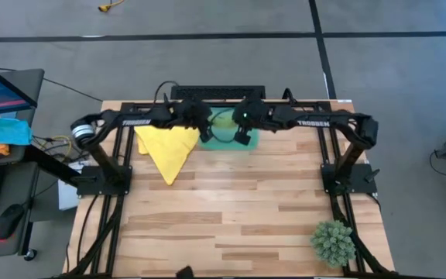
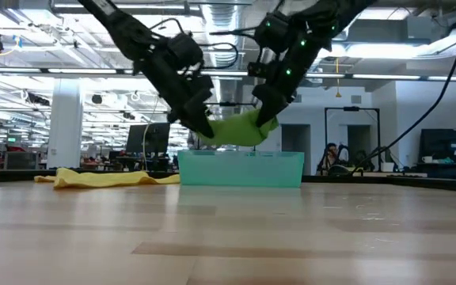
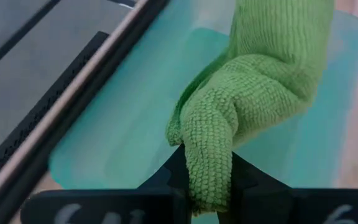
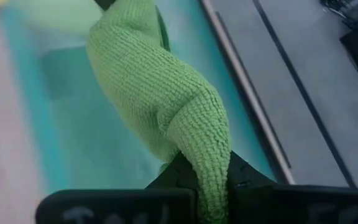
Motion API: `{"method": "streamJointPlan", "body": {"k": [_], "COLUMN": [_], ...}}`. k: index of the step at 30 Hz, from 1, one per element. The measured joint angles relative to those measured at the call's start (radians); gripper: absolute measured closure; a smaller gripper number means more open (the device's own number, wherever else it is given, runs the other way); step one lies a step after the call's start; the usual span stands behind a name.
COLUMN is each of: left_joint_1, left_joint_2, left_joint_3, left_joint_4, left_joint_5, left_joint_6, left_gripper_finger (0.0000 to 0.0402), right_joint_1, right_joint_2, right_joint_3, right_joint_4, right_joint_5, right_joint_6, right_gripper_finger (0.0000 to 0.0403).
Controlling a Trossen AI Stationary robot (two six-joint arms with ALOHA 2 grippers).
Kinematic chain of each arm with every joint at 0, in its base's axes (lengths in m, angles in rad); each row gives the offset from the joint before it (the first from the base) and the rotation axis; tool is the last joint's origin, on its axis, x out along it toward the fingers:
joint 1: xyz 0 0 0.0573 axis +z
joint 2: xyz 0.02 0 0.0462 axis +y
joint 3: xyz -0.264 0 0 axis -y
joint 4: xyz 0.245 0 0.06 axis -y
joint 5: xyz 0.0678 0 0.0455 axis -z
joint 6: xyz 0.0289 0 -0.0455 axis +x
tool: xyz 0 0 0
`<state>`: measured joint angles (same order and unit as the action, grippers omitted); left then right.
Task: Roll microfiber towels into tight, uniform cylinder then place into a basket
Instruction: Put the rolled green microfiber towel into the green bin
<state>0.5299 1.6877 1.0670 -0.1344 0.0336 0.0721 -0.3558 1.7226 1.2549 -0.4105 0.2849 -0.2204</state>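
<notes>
Both arms hold the rolled green towel (image 2: 236,128) in the air directly above the teal basket (image 2: 241,169), which sits at the far middle of the bench (image 1: 238,209). The left gripper (image 3: 207,186) has its fingers pinching one end of the roll, and the right gripper (image 4: 213,186) has its fingers pinching the other end. The roll's long axis runs left to right between them, in line with the basket's long side, and it sags slightly in the middle. It hangs just clear of the rim, so the coming move looks like a straight lowering by both arms together. The yellow towel (image 1: 169,147) lies flat on the bench just left of the basket, not yet rolled.
</notes>
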Motion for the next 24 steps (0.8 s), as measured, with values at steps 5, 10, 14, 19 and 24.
{"method": "streamJointPlan", "body": {"k": [5,10,14,19,24], "left_joint_1": [0.049,0.067,0.050,-0.008,-0.057], "left_joint_2": [0.087,0.116,0.116,0.115,0.116], "left_joint_3": [0.111,0.149,0.144,0.124,0.122], "left_joint_4": [-0.057,-0.137,-0.236,-0.320,-0.356], "left_joint_5": [0.020,0.047,0.083,0.092,0.092], "left_joint_6": [0.036,0.061,0.064,0.109,0.131], "left_gripper_finger": [0.0377,0.0377,0.0377,0.0377,0.0377], "right_joint_1": [-0.082,-0.099,-0.081,-0.033,0.000], "right_joint_2": [0.000,0.033,0.083,0.158,0.185], "right_joint_3": [0.000,-0.001,-0.003,0.000,0.001], "right_joint_4": [0.032,0.016,-0.046,-0.068,-0.079], "right_joint_5": [-0.095,-0.118,-0.160,-0.160,-0.158], "right_joint_6": [-0.016,-0.027,-0.027,-0.032,-0.042], "right_gripper_finger": [0.0373,0.0372,0.0373,0.0373,0.0373]}}
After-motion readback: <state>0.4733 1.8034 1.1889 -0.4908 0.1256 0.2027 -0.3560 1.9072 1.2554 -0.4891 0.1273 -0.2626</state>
